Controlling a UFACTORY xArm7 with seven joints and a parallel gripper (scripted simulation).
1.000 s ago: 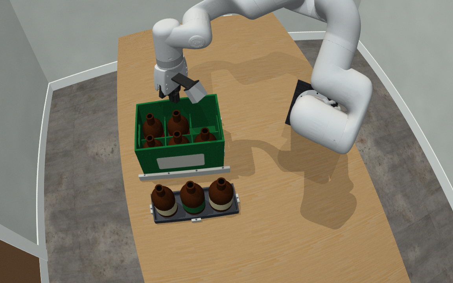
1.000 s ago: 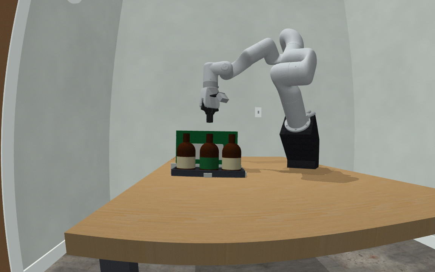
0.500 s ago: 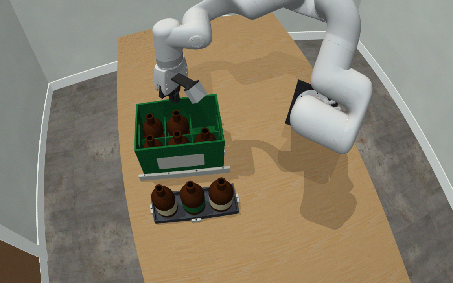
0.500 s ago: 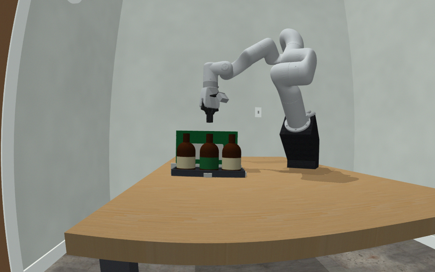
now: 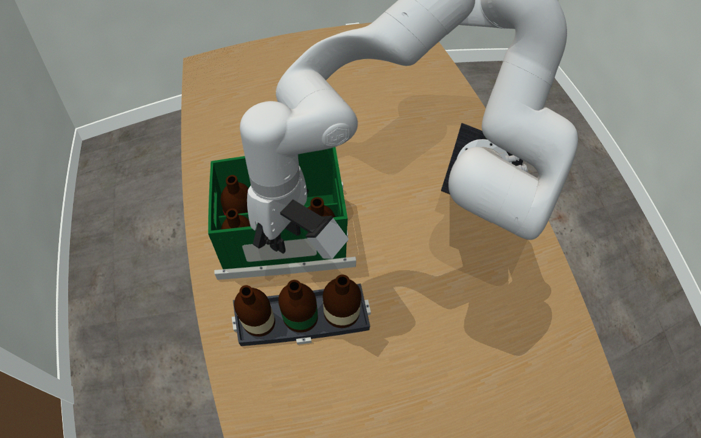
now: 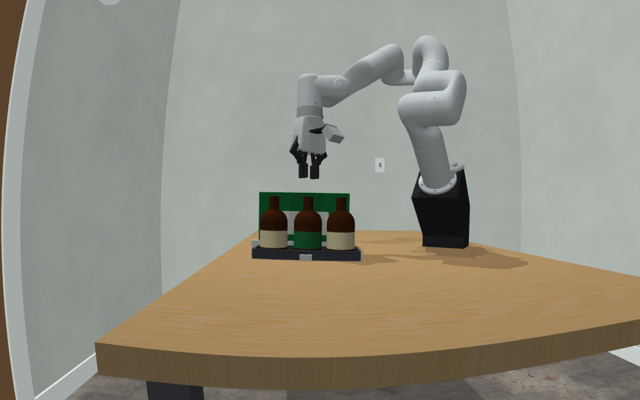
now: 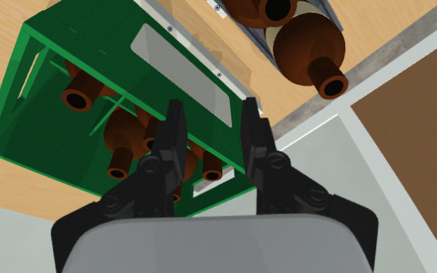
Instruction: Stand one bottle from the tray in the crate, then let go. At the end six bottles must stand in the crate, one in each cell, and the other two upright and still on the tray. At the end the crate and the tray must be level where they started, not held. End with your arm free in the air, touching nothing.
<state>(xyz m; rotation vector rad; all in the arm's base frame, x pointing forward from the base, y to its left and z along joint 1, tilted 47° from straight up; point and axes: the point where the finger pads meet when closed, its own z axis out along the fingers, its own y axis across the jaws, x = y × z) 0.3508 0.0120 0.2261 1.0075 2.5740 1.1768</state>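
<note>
The green crate [image 5: 277, 212] stands on the table with several brown bottles in its cells; the arm hides part of it. In the wrist view the crate [image 7: 101, 114] shows one cell at its far left holding no bottle [image 7: 25, 129]. The dark tray [image 5: 301, 318] lies in front of the crate with three upright bottles: left [image 5: 253, 311], middle with a green label [image 5: 297, 306], right [image 5: 342, 301]. My gripper [image 5: 269, 243] [image 6: 308, 171] hovers above the crate's front wall, well above the bottle tops. Its fingers stand partly open with nothing between them.
A grey rail [image 5: 285, 266] lies between crate and tray. The arm's black base [image 5: 459, 157] stands at the table's right edge. The table's left edge runs close to crate and tray.
</note>
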